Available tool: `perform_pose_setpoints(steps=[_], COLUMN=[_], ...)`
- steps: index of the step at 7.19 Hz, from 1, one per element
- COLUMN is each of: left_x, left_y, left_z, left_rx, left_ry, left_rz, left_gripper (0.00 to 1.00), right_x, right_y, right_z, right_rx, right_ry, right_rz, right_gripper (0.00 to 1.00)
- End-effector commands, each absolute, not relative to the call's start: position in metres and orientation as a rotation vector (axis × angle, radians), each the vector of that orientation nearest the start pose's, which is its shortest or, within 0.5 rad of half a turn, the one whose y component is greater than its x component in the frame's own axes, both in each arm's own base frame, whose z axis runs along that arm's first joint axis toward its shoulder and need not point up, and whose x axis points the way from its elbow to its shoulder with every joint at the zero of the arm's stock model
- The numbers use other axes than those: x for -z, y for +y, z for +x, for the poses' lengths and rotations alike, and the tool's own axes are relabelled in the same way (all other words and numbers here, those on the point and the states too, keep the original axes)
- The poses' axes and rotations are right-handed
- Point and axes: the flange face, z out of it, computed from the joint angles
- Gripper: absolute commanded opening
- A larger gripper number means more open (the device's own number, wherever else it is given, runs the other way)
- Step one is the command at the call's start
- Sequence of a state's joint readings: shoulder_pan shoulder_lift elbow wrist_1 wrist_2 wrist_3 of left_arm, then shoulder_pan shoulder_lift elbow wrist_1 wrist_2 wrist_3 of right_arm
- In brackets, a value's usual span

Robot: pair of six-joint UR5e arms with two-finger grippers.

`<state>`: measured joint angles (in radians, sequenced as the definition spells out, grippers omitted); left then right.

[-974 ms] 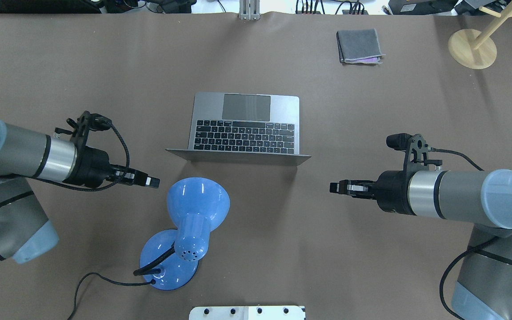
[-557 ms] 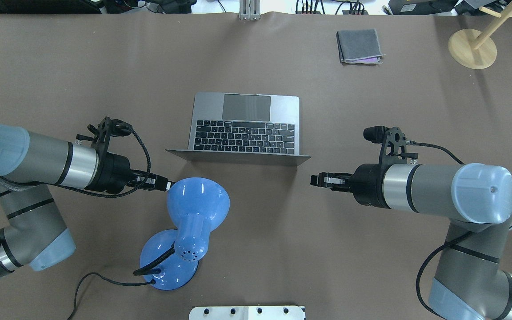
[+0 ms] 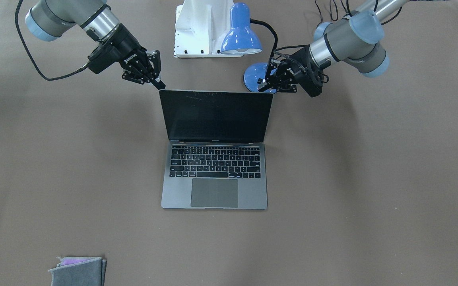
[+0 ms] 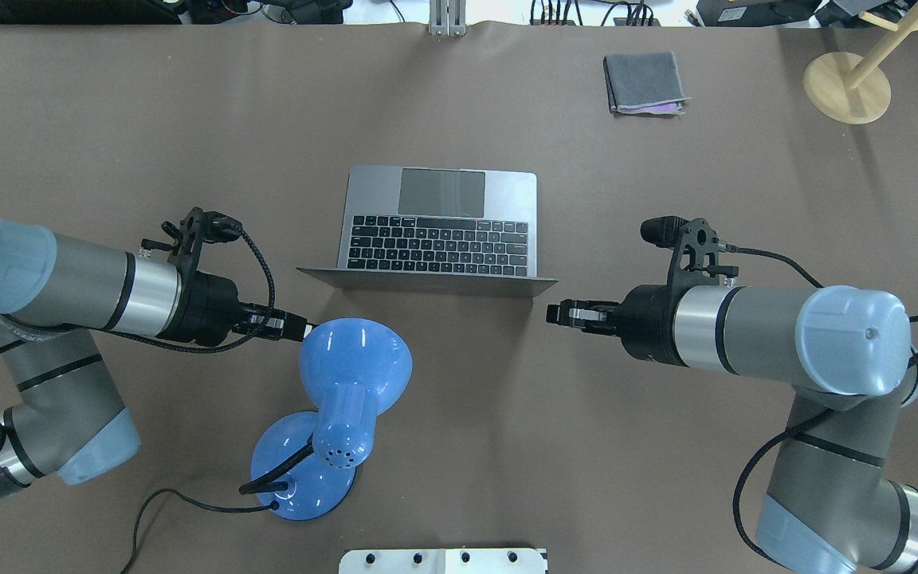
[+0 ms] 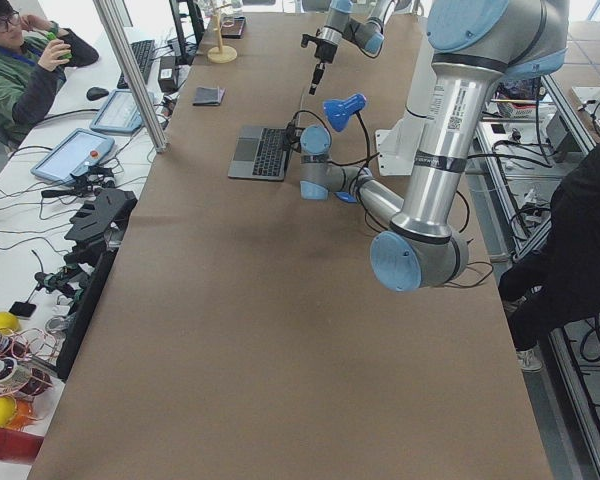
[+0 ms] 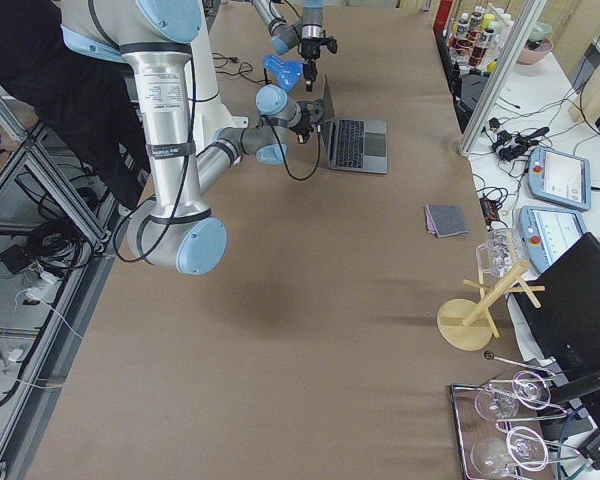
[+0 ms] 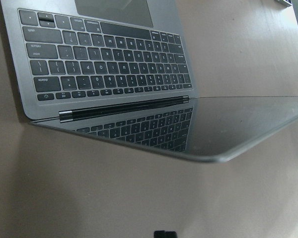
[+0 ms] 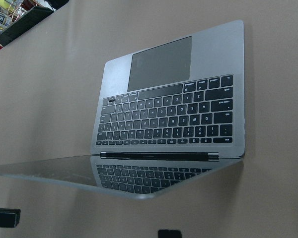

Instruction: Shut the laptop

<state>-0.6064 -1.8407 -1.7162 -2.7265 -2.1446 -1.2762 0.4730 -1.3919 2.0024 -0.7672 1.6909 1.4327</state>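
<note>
A brown desk (image 4: 507,446) carries the laptop (image 3: 216,119) at centre frame, its lid upright and wide open. The right claw (image 3: 158,82), clenched and empty, sits just beside the lid's upper-left corner. The left claw (image 3: 266,82), likewise clenched, is near the upper-right corner. Nothing is closed yet; folding the lid down remains.

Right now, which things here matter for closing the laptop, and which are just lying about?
For the job: laptop, left gripper, right gripper.
Just lying about: lamp, pouch, wooden stand.
</note>
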Motion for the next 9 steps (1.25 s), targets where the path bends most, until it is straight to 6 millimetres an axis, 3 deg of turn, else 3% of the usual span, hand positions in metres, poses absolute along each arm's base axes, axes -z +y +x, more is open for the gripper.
perform_pose_setpoints(steps=[1, 3, 7, 9], left_x=[-0.305, -0.302, -0.299, -0.297], left_y=[-0.390, -0.404, -0.425, -0.437], left_z=[0.407, 0.398, 0.386, 0.390], left_rx=[-0.197, -0.173, -0.137, -0.126], left_ry=[1.562, 1.554, 1.545, 1.539], left_rz=[0.279, 0.299, 0.332, 0.339], left_gripper=[0.00, 0.00, 0.00, 0.00], right_x=[-0.273, -0.279, -0.271, -0.261], right_y=[-0.347, -0.350, -0.355, -0.368], right_z=[-0.394, -0.397, -0.402, -0.400], right_rx=[-0.205, -0.208, -0.209, -0.229], right_ry=[-1.375, -1.362, -1.374, -1.355], right_rz=[0.343, 0.339, 0.346, 0.353], right_gripper=[0.00, 0.00, 0.00, 0.00])
